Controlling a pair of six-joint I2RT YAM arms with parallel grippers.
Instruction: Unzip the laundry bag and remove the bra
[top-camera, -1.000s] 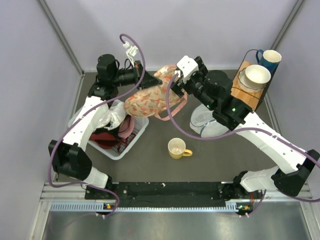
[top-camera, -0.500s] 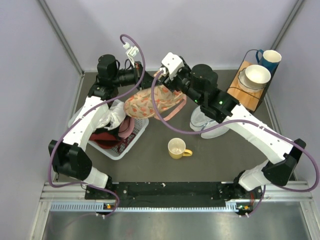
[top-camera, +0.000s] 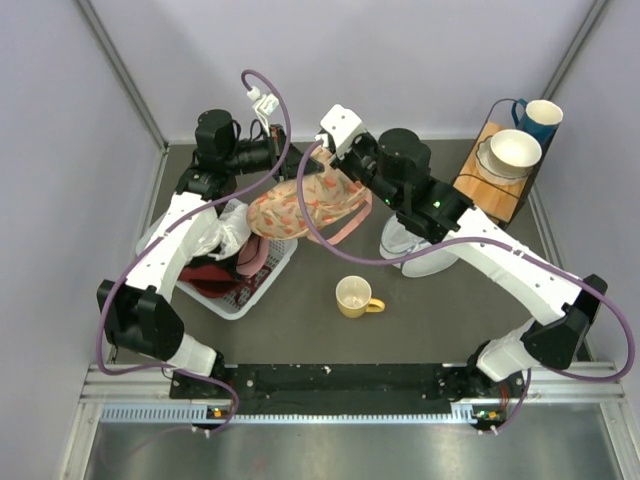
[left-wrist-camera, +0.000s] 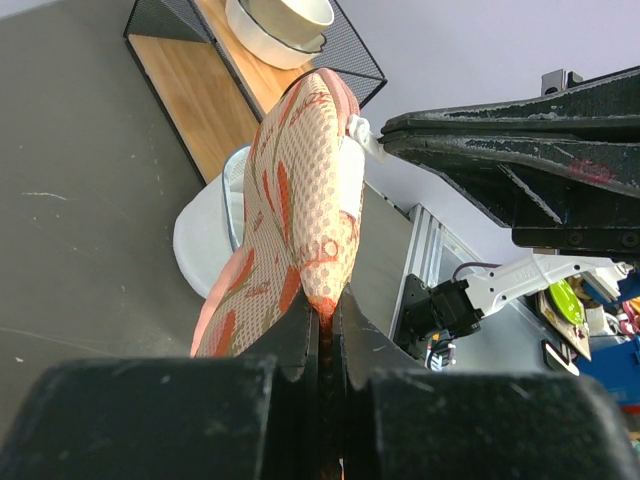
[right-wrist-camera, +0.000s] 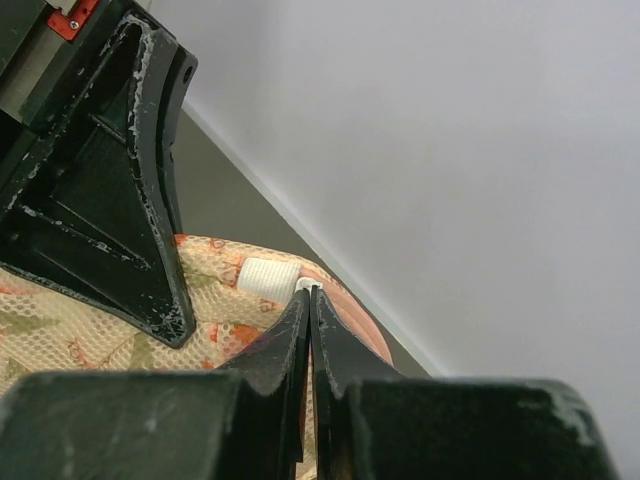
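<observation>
Dark table (top-camera: 450, 330), laundry bag (top-camera: 295, 205) pinched by left pincer (left-wrist-camera: 327, 302), right pincer (right-wrist-camera: 307, 300)

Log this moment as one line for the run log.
step: unzip | left claw: shut on laundry bag edge | right claw: shut on white zipper pull | bag: lifted between arms | bra: not visible
</observation>
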